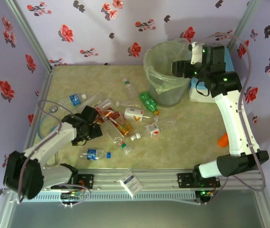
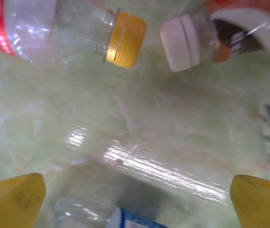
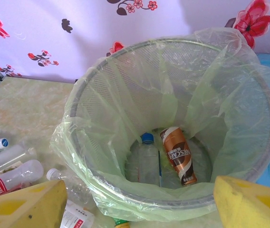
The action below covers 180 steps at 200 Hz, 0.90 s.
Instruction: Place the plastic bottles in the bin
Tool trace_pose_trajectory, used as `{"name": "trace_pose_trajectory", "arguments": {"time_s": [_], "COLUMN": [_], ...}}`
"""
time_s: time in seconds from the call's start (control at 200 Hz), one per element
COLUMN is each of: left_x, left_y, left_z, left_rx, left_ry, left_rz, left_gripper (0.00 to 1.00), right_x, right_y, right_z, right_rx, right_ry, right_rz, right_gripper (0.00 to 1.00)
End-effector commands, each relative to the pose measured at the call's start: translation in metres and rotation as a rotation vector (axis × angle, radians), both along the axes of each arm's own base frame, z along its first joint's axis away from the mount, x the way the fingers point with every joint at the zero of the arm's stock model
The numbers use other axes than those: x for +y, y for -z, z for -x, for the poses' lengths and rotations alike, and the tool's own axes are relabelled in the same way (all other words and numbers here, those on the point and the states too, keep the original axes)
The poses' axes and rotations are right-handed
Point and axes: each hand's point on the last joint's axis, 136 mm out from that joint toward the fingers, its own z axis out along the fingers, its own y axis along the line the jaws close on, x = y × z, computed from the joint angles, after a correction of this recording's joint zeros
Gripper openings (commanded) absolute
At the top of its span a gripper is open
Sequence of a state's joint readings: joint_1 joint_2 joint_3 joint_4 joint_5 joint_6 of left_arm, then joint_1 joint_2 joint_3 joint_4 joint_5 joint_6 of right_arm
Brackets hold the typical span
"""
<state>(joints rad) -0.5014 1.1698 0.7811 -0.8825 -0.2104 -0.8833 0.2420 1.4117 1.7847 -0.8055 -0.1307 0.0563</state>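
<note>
Several plastic bottles lie scattered mid-table, among them a green one point(image 1: 149, 101), a white-and-orange labelled one point(image 1: 137, 113) and a blue-labelled one point(image 1: 95, 154). My left gripper point(image 1: 88, 124) hangs low over the pile's left side, open. In the left wrist view the gripper point(image 2: 137, 204) spans bare table and part of a clear blue-labelled bottle point(image 2: 125, 219); a yellow-capped bottle point(image 2: 78, 33) and a white-capped bottle point(image 2: 206, 38) lie beyond. My right gripper point(image 1: 180, 69) hovers open over the bin point(image 1: 166, 71). Below the gripper point(image 3: 139, 209), the bin point(image 3: 101, 118) holds a blue-capped clear bottle point(image 3: 149, 161) and a brown can point(image 3: 178, 154).
A blue-lidded cooler box point(image 1: 230, 59) stands behind the bin at the right. An orange object point(image 1: 223, 138) lies by the right arm. A white card point(image 1: 131, 182) rests on the front rail. Cables loop at the table's left point(image 1: 49, 114).
</note>
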Motion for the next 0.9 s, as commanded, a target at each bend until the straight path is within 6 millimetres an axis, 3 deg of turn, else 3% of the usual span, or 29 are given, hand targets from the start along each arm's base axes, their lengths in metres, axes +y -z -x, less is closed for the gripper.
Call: {"name": "trace_pose_trajectory", "arguments": {"time_s": [0.0, 0.105, 0.21, 0.295, 0.385, 0.48, 0.685, 0.895], "left_x": [0.009, 0.007, -0.017, -0.031, -0.027, -0.03, -0.051, -0.058], "left_y": [-0.005, -0.014, -0.028, -0.035, -0.042, -0.04, -0.032, -0.009], "left_z": [0.01, 0.019, 0.022, 0.035, 0.053, 0.067, 0.05, 0.047], "left_rx": [-0.065, -0.093, -0.066, 0.032, 0.079, 0.007, -0.21, -0.228], "left_ry": [-0.169, -0.12, 0.127, 0.199, 0.089, -0.1, -0.414, -0.6], "left_rz": [0.014, 0.017, -0.045, -0.104, -0.158, -0.062, 0.303, 0.393], "left_gripper": [1.0, 1.0, 1.0, 1.0, 1.0, 1.0, 1.0, 1.0], "right_x": [-0.006, -0.006, -0.004, -0.005, -0.006, -0.007, -0.004, -0.011], "right_y": [-0.004, -0.003, -0.002, 0.0, -0.001, -0.002, -0.001, -0.003], "right_z": [0.004, 0.004, 0.002, 0.002, 0.003, 0.004, 0.0, 0.004], "right_rx": [-0.013, -0.012, -0.01, 0.003, 0.005, -0.002, 0.007, -0.007], "right_ry": [0.011, 0.01, 0.004, 0.008, 0.013, 0.017, 0.001, 0.024], "right_rz": [0.027, 0.024, 0.019, 0.022, 0.027, 0.03, 0.028, 0.052], "right_gripper": [0.81, 0.81, 0.81, 0.81, 0.81, 0.81, 0.81, 0.81]}}
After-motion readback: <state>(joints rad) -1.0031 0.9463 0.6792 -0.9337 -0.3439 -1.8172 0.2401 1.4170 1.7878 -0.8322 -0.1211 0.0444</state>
